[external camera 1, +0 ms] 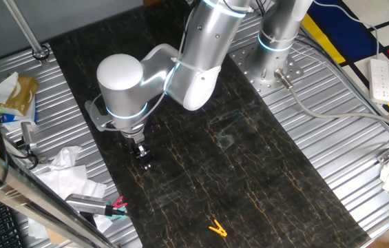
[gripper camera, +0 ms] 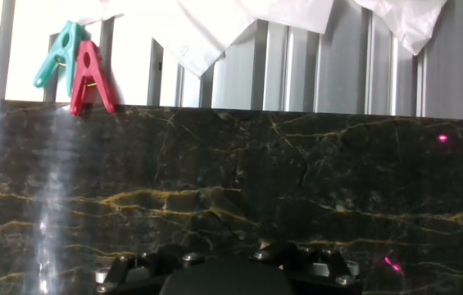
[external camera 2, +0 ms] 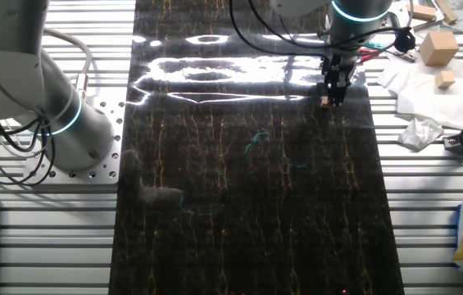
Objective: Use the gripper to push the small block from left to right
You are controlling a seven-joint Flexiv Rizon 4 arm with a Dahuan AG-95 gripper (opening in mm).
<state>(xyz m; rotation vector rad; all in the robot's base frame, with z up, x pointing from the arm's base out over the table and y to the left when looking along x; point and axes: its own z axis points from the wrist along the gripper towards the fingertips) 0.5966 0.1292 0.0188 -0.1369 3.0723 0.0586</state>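
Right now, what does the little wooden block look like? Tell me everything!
Very little of the block shows. In the other fixed view it is a tiny light-brown speck on the dark marbled mat, right at the tip of the black gripper, near the mat's edge. Whether they touch cannot be told. In the first fixed view, the gripper hides it.

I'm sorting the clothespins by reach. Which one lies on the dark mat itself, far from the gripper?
The yellow-orange clip, alone on the dark mat. The teal clip and red clip sit off its edge, nearer the gripper.
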